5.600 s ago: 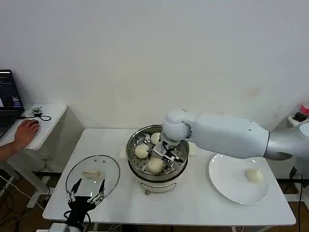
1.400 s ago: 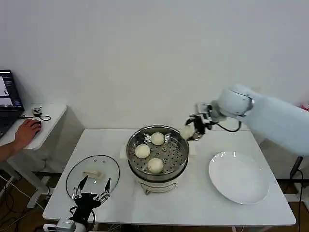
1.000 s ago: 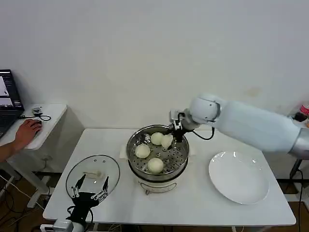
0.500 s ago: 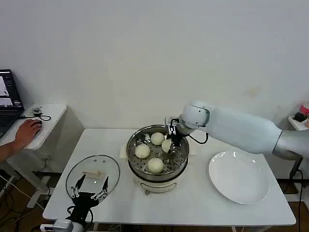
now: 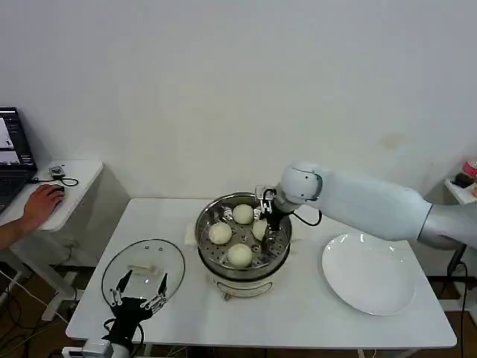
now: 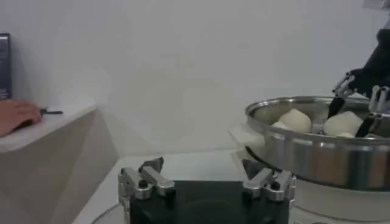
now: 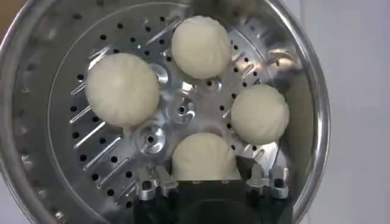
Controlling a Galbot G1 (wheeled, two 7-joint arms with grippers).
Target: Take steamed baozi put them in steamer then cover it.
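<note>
Right gripper [image 5: 262,224] reaches down inside the round shiny stainless-steel steamer [image 5: 205,237], its fingers [image 7: 157,180] opening around the fourth smooth cream-white steamed baozi [image 7: 203,157], one on each flank of the bun. Bun low at the perforated tray [image 7: 103,148], in the one open quarter beside the three buns already seated [image 7: 122,88], [image 7: 201,46], [image 7: 259,113]; that gap looks like the reason for this approach angle, since it keeps the fingers off the neighbours. Whether the bun touches the tray yet: cannot tell. The flat white plate [image 5: 368,283], on the tabletop [image 5: 298,321] well apart from the right fingers, is bare, so this is likely the last bun. Left gripper [image 5: 137,296] hangs with fingers [image 6: 143,181] spread apart well above the near rim of the round clear glass lid [image 5: 143,265], probably staged there so the cover can go on once the right arm clears the pot. Release should be gentle; soft dough may stick to the fingers.
</note>
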